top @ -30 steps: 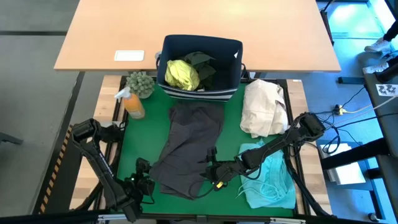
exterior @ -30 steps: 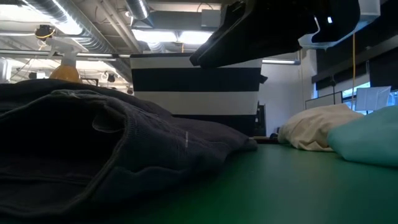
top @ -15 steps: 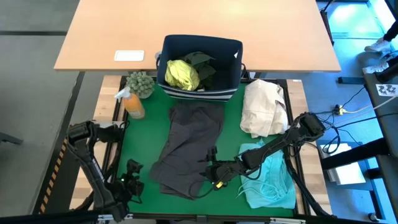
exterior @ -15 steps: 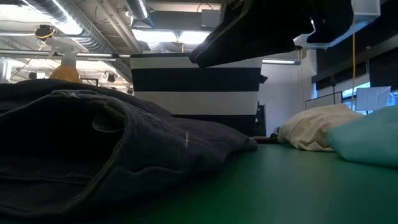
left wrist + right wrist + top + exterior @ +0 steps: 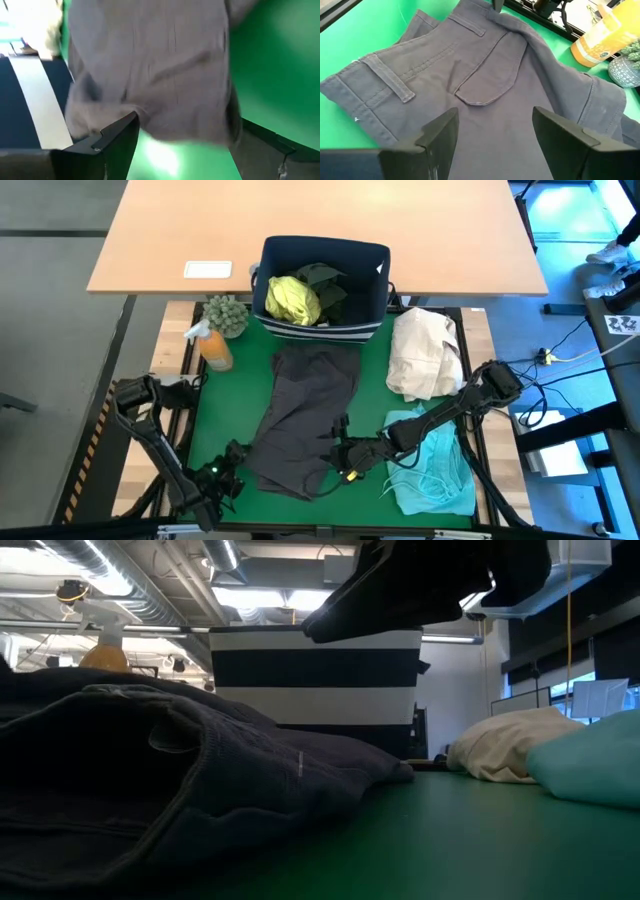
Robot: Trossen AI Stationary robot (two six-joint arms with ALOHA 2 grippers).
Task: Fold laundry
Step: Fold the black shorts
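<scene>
Left gripper (image 5: pixel 232 478) released, at near left edge of charcoal grey cloth trousers (image 5: pixel 300 415) lying mid green mat (image 5: pixel 372 380). Right gripper (image 5: pixel 338 452) spread, empty, over trousers' near right edge. Turquoise cloth garment (image 5: pixel 435 470) near right.

Left wrist pic is blurry: grey pants (image 5: pixel 150 75) look smeared. Low view cuts off pants (image 5: pixel 150 780) at left & bottom edge, and arm at top. Yellow-green shirt (image 5: pixel 292 299) half hidden in bin (image 5: pixel 325 326).
</scene>
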